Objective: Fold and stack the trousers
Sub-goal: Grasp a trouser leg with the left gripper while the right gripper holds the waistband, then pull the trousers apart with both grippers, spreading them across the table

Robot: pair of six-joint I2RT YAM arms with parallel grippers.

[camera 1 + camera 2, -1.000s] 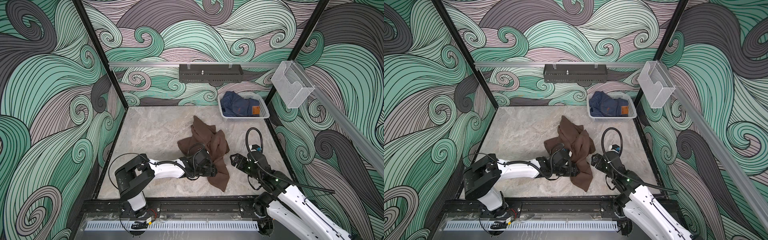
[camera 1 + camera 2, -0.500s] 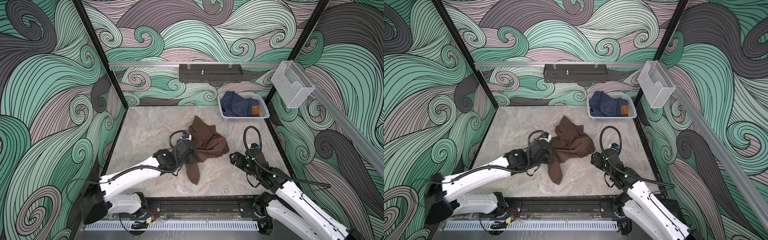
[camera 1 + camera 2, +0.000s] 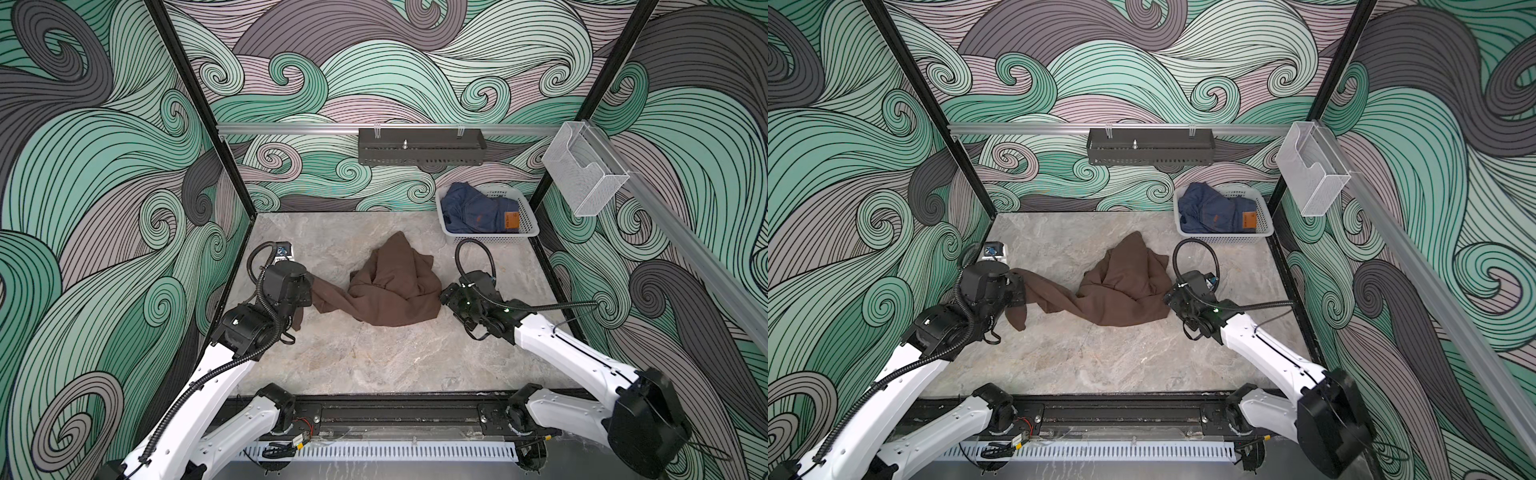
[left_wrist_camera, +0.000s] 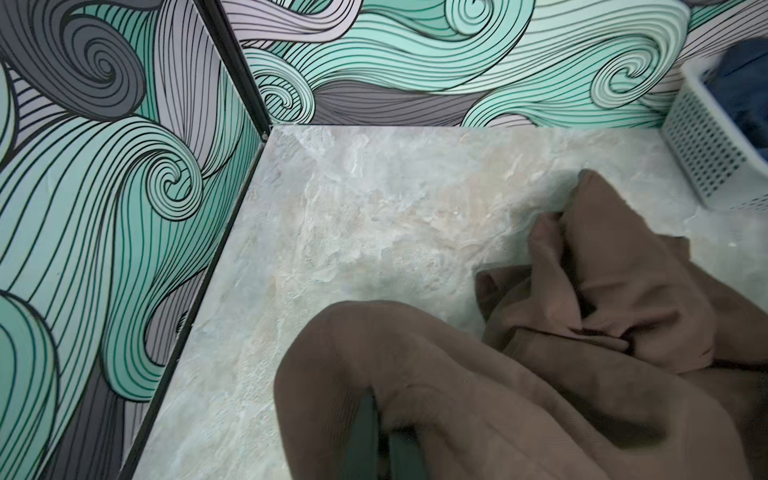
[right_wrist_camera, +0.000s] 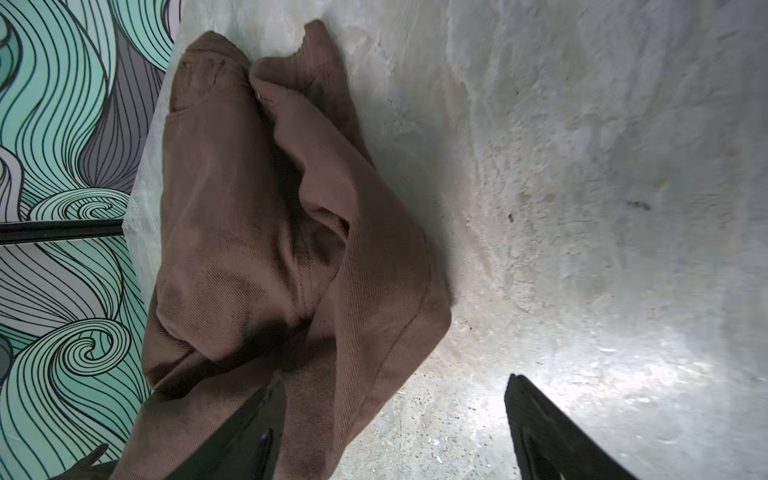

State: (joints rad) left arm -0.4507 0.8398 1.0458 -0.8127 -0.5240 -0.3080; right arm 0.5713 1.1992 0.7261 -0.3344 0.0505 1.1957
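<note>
Trousers (image 3: 395, 291), chocolate-brown and crumpled, lie in a heap near the middle of the marble table (image 3: 374, 365). One strip of fabric is drawn out from the heap toward the left side of both top views. That strip ends at the left gripper (image 3: 308, 291), whose jaws are closed on the cloth. In the left wrist view the brown fabric drapes over the green fingers (image 4: 363, 440) and hides most of them. A loose end of the strip hangs from the grip down to the table just beside the arm. The right gripper (image 3: 445, 296) sits at the opposite edge of the heap, right against its border, with its jaws spread wide and clamping nothing. In the right wrist view one black finger (image 5: 249, 432) lies against the lower fold of the fabric and partly covers it. The other finger stands over bare table, clear of the cloth. The heap lies between the two grippers. In the far right corner a white basket (image 3: 490, 239) holds blue jeans (image 3: 473, 210), apart from the trousers.
</note>
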